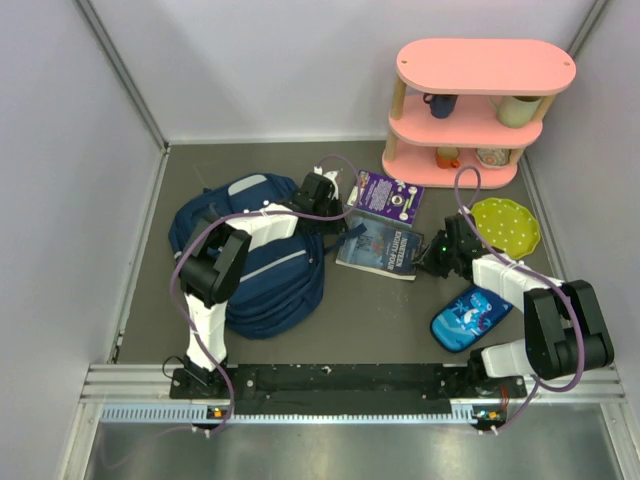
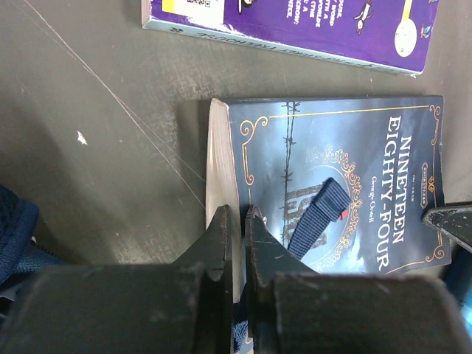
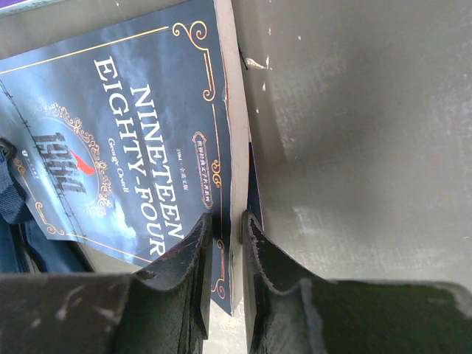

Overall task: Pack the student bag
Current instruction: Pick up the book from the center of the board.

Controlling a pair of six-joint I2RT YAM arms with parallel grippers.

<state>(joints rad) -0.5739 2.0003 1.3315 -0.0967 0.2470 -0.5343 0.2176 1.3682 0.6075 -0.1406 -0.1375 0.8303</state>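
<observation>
The navy student bag [image 1: 250,262] lies at the left of the table; a bit of its fabric shows in the left wrist view [image 2: 11,228]. The dark "Nineteen Eighty-Four" book [image 1: 378,245] lies just right of it. My left gripper [image 1: 343,222] is shut at the book's left page edge [image 2: 221,162], its jaws closed together. A navy bag strap [image 2: 317,217] lies across the cover. My right gripper [image 1: 432,258] is slightly open around the book's opposite edge [image 3: 228,228], one finger over the cover [image 3: 110,125], one under.
A purple book [image 1: 388,195] lies just behind, also in the left wrist view [image 2: 310,26]. A blue cartoon pencil case [image 1: 470,318] lies front right, a green dotted plate [image 1: 505,225] at the right. A pink shelf [image 1: 480,65] with cups stands at the back right.
</observation>
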